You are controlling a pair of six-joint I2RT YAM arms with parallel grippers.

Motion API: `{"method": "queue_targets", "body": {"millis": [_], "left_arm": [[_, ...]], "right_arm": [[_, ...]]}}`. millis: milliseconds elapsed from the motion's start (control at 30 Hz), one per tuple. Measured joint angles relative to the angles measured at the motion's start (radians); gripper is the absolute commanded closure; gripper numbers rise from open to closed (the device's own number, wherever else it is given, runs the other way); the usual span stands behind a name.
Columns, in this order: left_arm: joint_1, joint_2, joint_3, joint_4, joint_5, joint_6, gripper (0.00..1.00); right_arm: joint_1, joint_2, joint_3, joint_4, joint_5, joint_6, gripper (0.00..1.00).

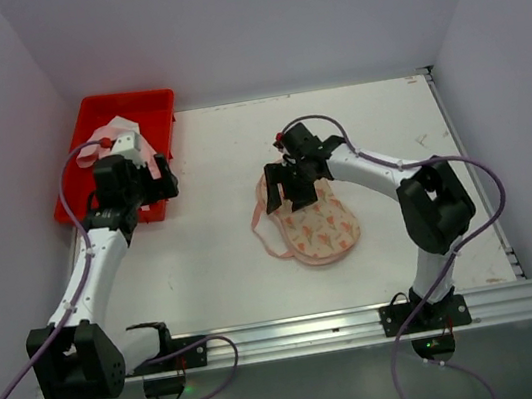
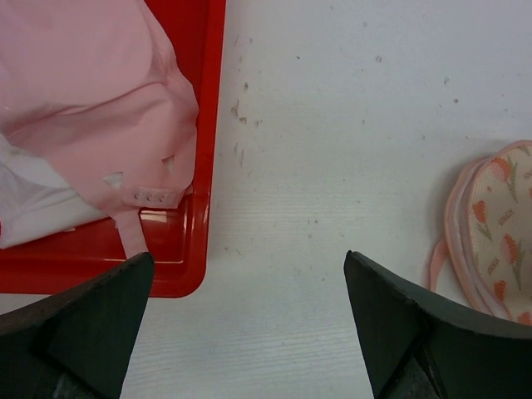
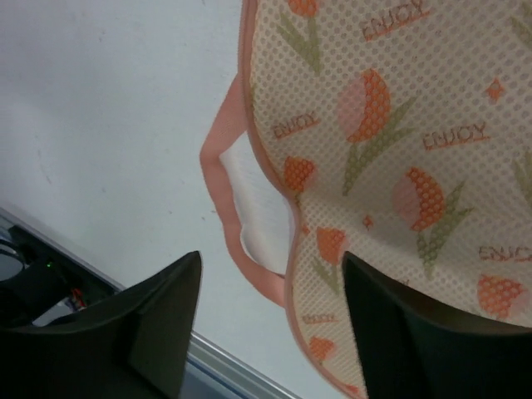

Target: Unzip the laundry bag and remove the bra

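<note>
On table centre: laundry bag (image 1: 319, 226), pink edge parted at left side. Over bag's far end, right gripper (image 3: 270, 262) hovers, jaws wide, empty. Far-left of bag, left gripper (image 2: 249, 262) wide, empty, at red tray (image 1: 154, 101) rim; bra (image 2: 91, 100) lies inside tray. Likely wrap-up: raise left gripper straight, clear of bra strap (image 2: 129, 233).

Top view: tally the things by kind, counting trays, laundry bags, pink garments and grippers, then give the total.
Trays: 1, the red tray
Laundry bags: 1, the laundry bag
Pink garments: 1, the pink garment in the tray
Grippers: 2, left gripper and right gripper
Total: 5
</note>
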Motion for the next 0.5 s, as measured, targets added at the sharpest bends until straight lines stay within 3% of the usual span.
{"method": "queue_targets", "body": {"millis": [100,233,500], "left_arm": [[0.0,-0.03,0.036,-0.054,0.016,-0.022,0.0],[0.0,-0.104,0.137,-0.134,0.024,-0.05,0.0],[0.0,-0.349,0.358,-0.335,-0.035,-0.068,0.0]], "right_arm": [[0.0,-0.084,0.003,-0.025,0.013,-0.018,0.09],[-0.004,-0.273,0.054,-0.076,0.122,-0.037,0.01],[-0.085,-0.803,0.055,-0.106,0.523,-0.072,0.01]]}}
